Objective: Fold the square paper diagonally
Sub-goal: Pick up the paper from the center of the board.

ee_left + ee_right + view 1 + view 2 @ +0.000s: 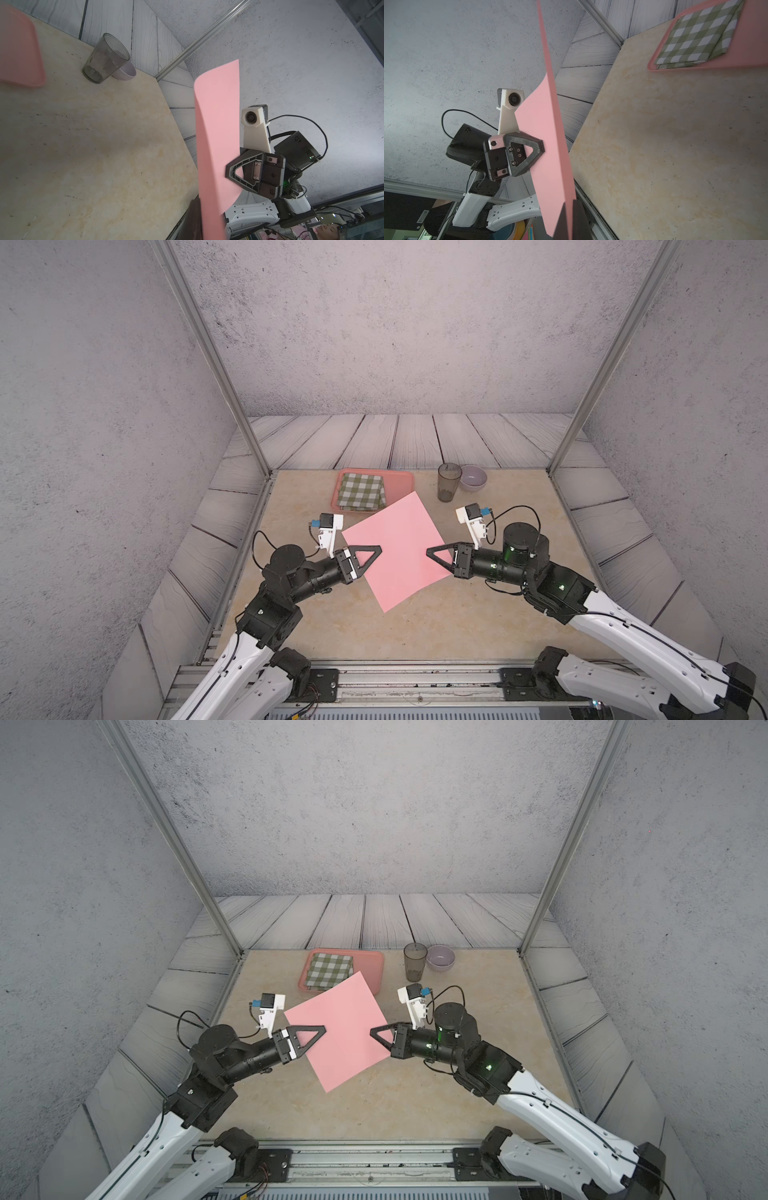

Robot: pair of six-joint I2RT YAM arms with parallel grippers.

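Now left pincer [376, 549] and right pincer [430, 551] pinch the square paper [401, 526], corner pointing away

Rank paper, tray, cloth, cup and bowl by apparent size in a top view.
1. paper, held up off the table, so nearness to the camera enlarges it
2. tray, partly hidden by the paper
3. cloth
4-5. cup and bowl: too alike to rank
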